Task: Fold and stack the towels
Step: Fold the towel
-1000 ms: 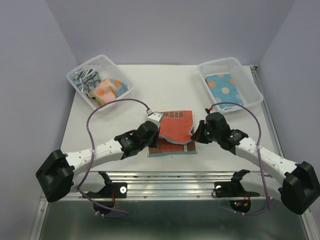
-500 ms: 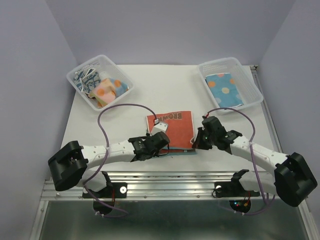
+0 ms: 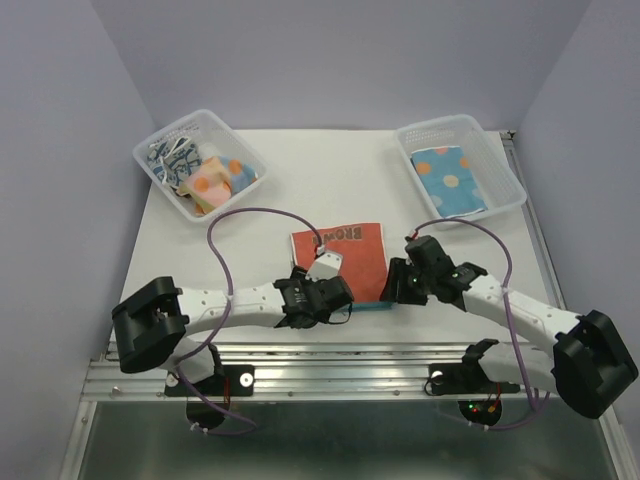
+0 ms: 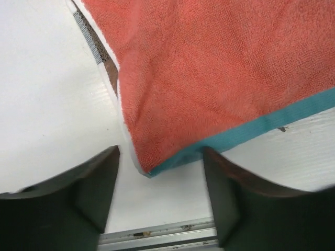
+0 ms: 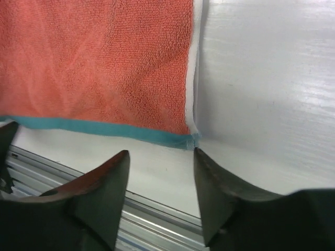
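The red-orange towel (image 3: 345,252) lies folded flat on the white table (image 3: 330,185), its teal-edged near side just short of the metal rail (image 3: 350,352), with bare tabletop open to either side of it. Only the wrist views show the fingers parted and holding nothing: the left gripper (image 4: 160,157) at the towel's near left corner, the right gripper (image 5: 161,153) at its near right corner. Well beyond the towel, a clear basket (image 3: 150,160) of crumpled towels (image 3: 205,180) sits far left, and a second basket (image 3: 500,195) with a blue dotted towel (image 3: 448,178) far right.
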`<move>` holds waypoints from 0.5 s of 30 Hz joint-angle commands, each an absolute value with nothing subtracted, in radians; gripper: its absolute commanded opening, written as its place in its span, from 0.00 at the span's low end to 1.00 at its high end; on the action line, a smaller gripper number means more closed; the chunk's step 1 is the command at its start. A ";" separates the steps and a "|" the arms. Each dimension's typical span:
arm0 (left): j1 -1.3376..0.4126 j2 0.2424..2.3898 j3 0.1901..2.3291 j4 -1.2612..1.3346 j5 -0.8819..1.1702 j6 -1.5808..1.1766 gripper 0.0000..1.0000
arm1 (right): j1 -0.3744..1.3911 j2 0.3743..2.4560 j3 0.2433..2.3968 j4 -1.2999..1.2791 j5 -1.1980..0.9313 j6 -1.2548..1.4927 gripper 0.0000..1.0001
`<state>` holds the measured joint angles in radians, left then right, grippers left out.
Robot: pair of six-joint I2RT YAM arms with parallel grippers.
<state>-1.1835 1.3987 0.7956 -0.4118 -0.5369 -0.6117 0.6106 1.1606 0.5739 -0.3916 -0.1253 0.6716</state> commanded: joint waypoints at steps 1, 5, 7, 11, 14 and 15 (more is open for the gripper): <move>-1.250 1.454 0.867 -0.563 -0.669 -0.719 0.83 | 0.617 1.097 0.587 -0.445 -0.110 0.643 0.62; -1.289 1.453 0.905 -0.624 -0.727 -0.764 0.96 | 0.617 1.069 0.620 -0.449 -0.104 0.615 0.86; -1.289 1.401 0.905 -0.608 -0.733 -0.761 0.98 | 0.617 1.072 0.644 -0.442 -0.112 0.614 1.00; -1.284 1.235 0.884 -0.496 -0.718 -0.691 0.99 | 0.618 1.092 0.687 -0.431 -0.069 0.611 1.00; -1.231 1.093 0.848 -0.355 -0.674 -0.595 0.99 | 0.618 1.117 0.725 -0.399 -0.008 0.623 1.00; -1.197 1.027 0.833 -0.318 -0.655 -0.544 0.99 | 0.618 1.124 0.739 -0.391 0.026 0.630 1.00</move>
<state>-1.2709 1.2083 0.8612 -0.4828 -0.6563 -0.6636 0.6106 1.1053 0.6388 -0.4427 -0.0807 0.6250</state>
